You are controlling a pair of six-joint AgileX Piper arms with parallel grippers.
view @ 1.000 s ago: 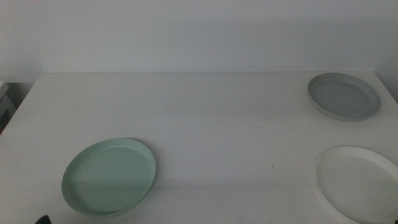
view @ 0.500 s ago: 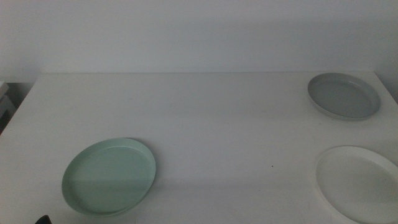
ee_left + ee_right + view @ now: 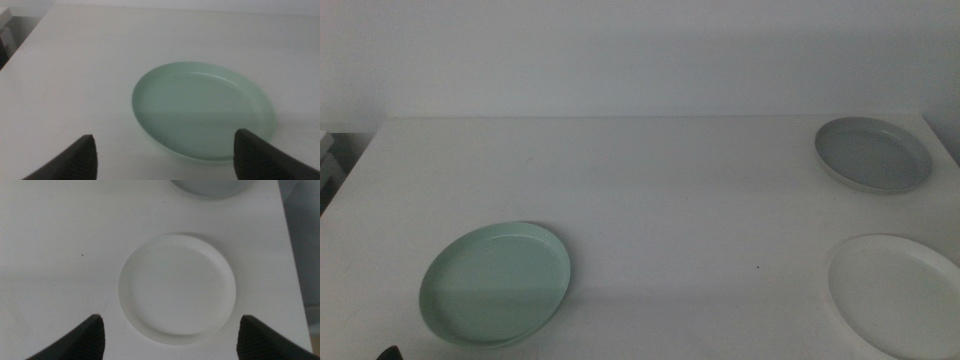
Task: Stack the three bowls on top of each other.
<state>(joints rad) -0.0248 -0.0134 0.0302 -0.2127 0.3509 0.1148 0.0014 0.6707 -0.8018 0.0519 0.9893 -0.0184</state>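
Desk: a plain white desk [image 3: 670,200] with a matte top; a pale wall [image 3: 640,50] rises behind its far edge, and past the desk's left edge there is a dark gap with a bit of pale furniture [image 3: 328,165].
Marks: one tiny dark speck [image 3: 757,267] lies on the desk top, left of the white bowl.
Bowls: three in all, each sitting flat on the desk by itself, none on top of another.
Green bowl: one mint green bowl [image 3: 496,283], near the front left of the desk, well apart from the other two.
Grey bowl: one grey bowl [image 3: 873,153], at the far right of the desk.
White bowl: one white bowl [image 3: 902,293], at the front right, nearer the camera than the grey bowl, with bare desk between them; its right edge is cut off in the middle view.
Tools: two.
Left tool: the left tool [image 3: 165,152] hangs above the desk with the green bowl in front of it; its two dark jaws stand wide apart and hold nothing. In the middle view only a small dark tip shows at the bottom edge on the left.
Right tool: the right tool [image 3: 172,335] hangs above the white bowl, jaws spread wide on either side of it and gripping nothing; an edge of the grey bowl shows beyond.
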